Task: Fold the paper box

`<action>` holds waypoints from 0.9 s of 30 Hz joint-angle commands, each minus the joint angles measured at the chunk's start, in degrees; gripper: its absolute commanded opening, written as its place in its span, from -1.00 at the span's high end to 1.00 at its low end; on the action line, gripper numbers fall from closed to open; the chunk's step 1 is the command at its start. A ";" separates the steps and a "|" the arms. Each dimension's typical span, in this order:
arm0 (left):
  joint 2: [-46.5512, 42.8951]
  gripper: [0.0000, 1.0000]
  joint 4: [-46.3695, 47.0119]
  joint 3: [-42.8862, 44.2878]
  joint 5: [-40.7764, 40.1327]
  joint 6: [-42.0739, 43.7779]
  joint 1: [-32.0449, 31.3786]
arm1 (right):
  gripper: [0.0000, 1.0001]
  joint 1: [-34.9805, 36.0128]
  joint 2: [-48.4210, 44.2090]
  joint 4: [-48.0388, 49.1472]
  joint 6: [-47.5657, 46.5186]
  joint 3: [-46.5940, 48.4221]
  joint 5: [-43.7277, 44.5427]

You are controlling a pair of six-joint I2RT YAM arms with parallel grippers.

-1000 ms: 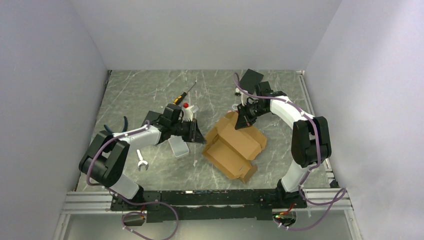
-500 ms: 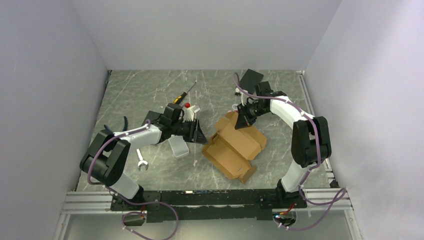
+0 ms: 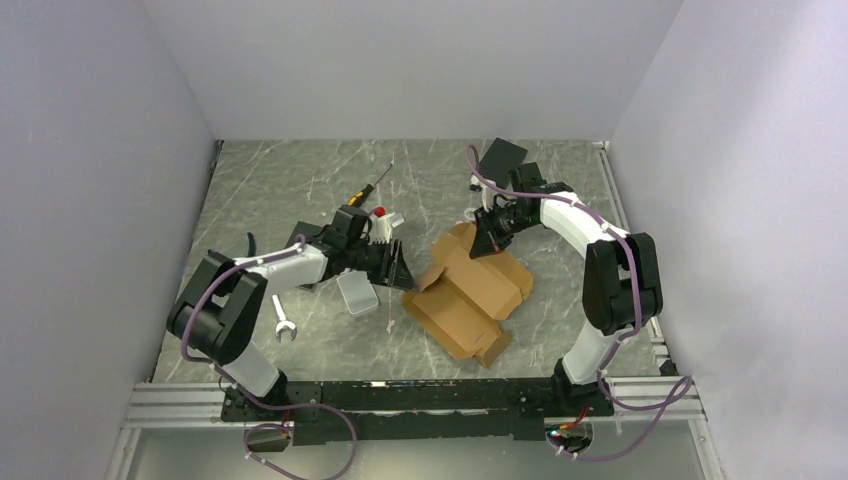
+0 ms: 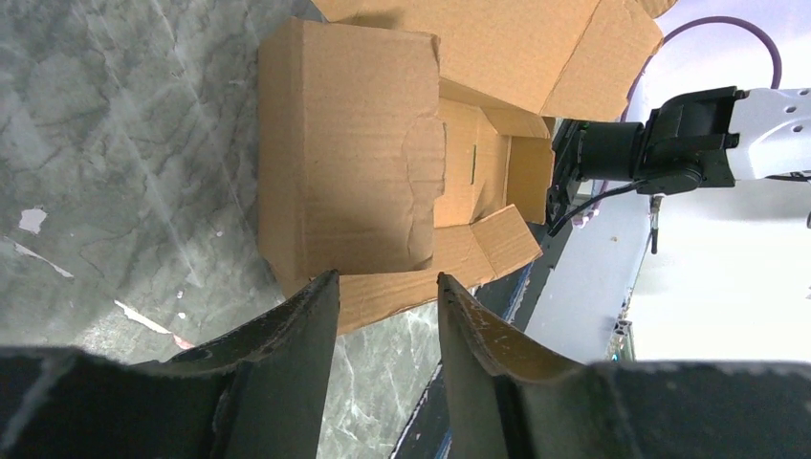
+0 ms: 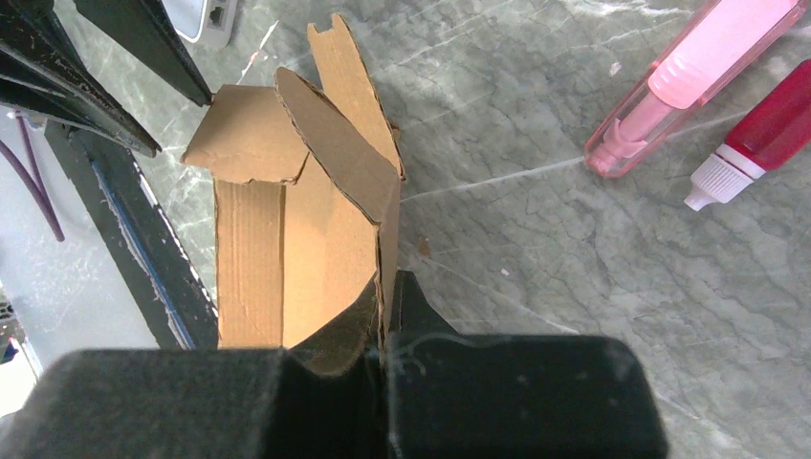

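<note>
Low at centre of the overhead frame, on the grey marbled table (image 3: 300, 190): the paper box (image 3: 465, 300), tan, half-formed, flaps splayed open, with a small grey tin (image 3: 357, 294) and a wrench (image 3: 283, 323) off to its left. Close by the box's left edge, the left tool (image 3: 400, 270), jaws parted, nothing between them. Farther up, right of centre, the right tool (image 3: 481, 243) clamped shut on the box's raised far flap; beyond, at upper middle, a yellow-handled screwdriver (image 3: 365, 189).
</note>
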 commanded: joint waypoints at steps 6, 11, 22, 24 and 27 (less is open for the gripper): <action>-7.29 0.01 0.47 -1.81 -2.58 0.43 0.68 | 1.00 0.32 -0.72 2.71 -0.72 -0.05 -0.05; -14.34 -0.02 0.47 -5.52 -7.07 -1.55 0.95 | 1.00 0.39 -0.86 2.71 -0.75 -0.04 -0.05; -26.50 0.36 12.82 -24.24 -11.04 -18.25 -0.06 | 1.00 0.58 -0.72 2.71 -0.75 0.12 -0.05; -25.62 0.39 14.62 -25.73 -11.80 -20.34 -1.58 | 1.00 0.71 -0.69 2.71 -0.75 0.20 0.04; -22.31 0.42 16.01 -25.63 -14.87 -21.94 -4.92 | 1.00 0.76 -0.87 2.72 -0.67 0.12 0.13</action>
